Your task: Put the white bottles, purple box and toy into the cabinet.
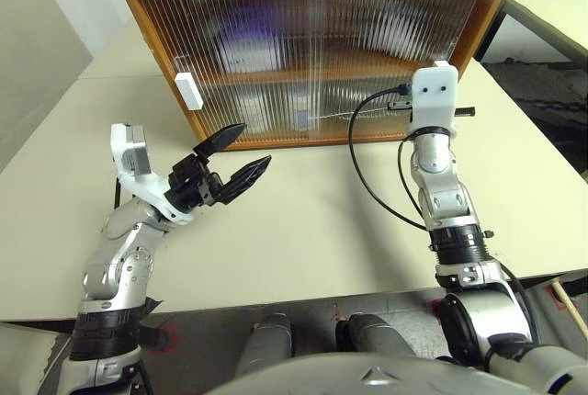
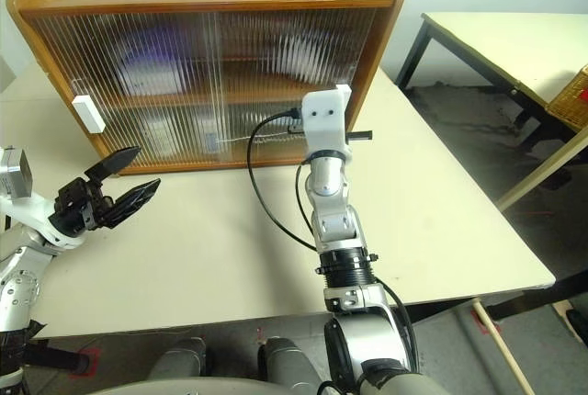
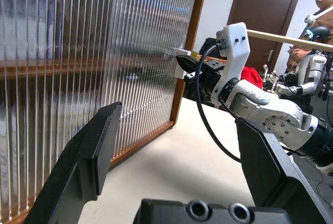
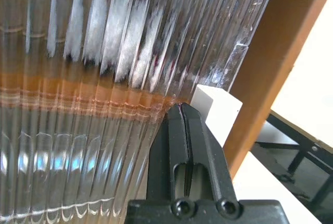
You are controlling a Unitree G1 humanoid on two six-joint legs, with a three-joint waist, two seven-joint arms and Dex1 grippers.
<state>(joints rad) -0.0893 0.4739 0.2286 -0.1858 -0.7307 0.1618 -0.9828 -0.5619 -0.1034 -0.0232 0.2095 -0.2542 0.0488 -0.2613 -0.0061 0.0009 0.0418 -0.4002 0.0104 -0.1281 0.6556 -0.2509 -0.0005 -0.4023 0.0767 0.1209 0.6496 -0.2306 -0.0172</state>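
Both ribbed sliding doors of the cabinet (image 1: 312,46) look drawn across, and blurred shapes behind them suggest the purple box (image 2: 152,50) on the upper shelf and white items beside and below it; no item lies loose on the tabletop (image 1: 303,230). The right hand (image 4: 182,130), pressed together, has its tips at the right door's white handle (image 4: 218,112). The left hand (image 1: 234,161) hangs spread above the tabletop. Loading seems done; next probably calls for backing both arms away.

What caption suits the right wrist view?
Shut right gripper of two black fingers at the white rectangular handle of the honey-brown wooden cabinet's ribbed translucent sliding door.
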